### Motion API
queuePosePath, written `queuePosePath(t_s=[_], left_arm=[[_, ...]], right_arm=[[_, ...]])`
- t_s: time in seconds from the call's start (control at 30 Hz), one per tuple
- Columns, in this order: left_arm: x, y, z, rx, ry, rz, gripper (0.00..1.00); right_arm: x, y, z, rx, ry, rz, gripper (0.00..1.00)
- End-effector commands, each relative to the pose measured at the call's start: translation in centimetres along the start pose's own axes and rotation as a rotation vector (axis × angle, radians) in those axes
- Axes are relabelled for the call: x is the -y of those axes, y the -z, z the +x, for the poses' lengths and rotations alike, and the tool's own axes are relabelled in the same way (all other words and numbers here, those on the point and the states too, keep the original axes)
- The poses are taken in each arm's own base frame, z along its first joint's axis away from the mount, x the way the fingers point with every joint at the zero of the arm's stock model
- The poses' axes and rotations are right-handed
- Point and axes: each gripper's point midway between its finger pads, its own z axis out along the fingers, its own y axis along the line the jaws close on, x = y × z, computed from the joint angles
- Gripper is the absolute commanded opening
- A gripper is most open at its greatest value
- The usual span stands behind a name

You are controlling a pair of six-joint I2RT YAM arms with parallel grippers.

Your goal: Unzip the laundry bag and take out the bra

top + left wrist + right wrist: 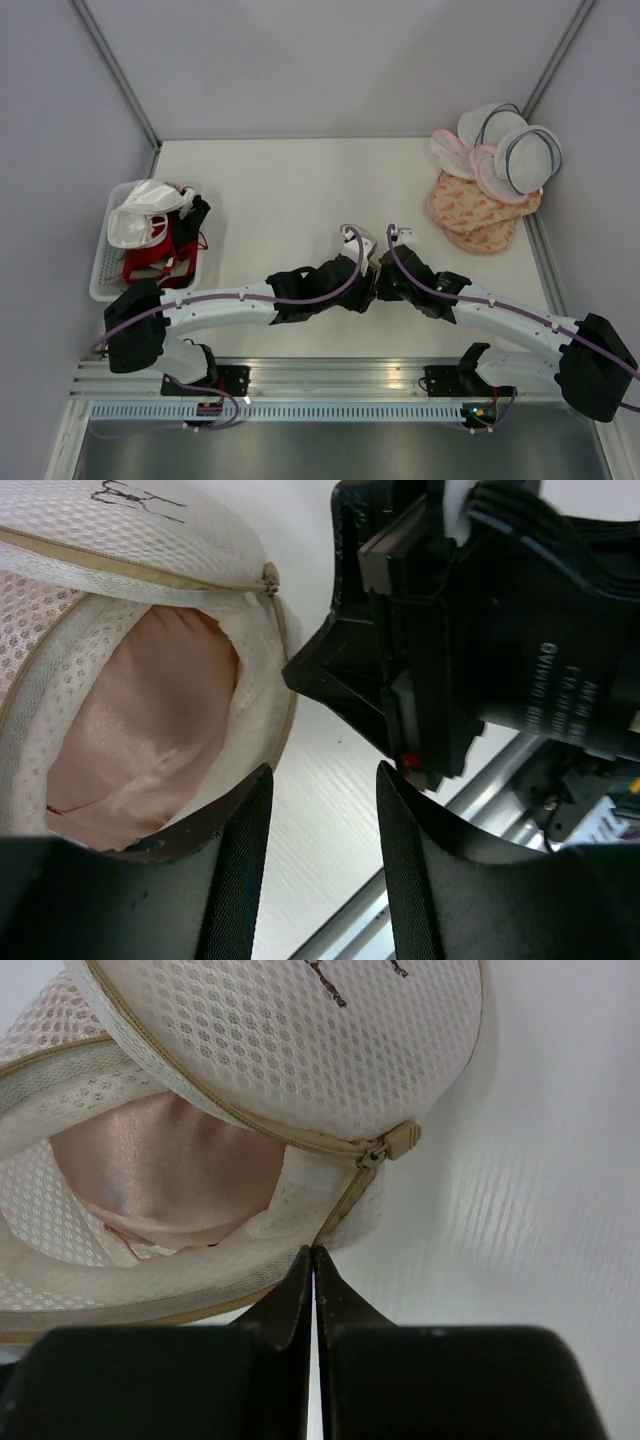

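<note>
Nearest us, we see the right gripper (313,1265) closed tip to tip at the rim of the laundry bag (300,1050) (whether it pinches mesh we cannot tell), the left gripper (322,850) part open beside it, and the bra (170,1175) showing inside the half-unzipped bag, mid-way across the table (280,190).

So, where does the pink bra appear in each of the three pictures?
Top external: not visible, probably hidden under the arms where they meet.
Left wrist: bra at left, inside the open laundry bag.
Right wrist: bra left of centre, in the same bag.
Shared landmark: the zipper pull, beside the bag's opening in both wrist views.
</note>
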Motion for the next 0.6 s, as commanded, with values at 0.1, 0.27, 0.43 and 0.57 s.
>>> queuePosePath(t_s=[0.1, 0.27, 0.43, 0.57], left_arm=[[-4.0, -2.0, 0.3, -0.003, -0.148, -0.244, 0.50], [-6.3, -2.8, -0.2, 0.036, -0.166, -0.394, 0.50], [-8.2, -3.1, -0.7, 0.072, -0.190, -0.516, 0.52], [-9.5, -2.6, -1.1, 0.115, -0.175, -0.597, 0.60]], right_arm=[[-0.8, 0.3, -0.9, 0.027, 0.003, -0.031, 0.00], [-0.6, 0.3, -0.6, 0.017, 0.015, -0.027, 0.01], [-0.5, 0.4, -0.4, 0.014, 0.023, -0.031, 0.00], [-0.5, 0.5, -0.2, 0.007, 0.032, -0.035, 0.00]])
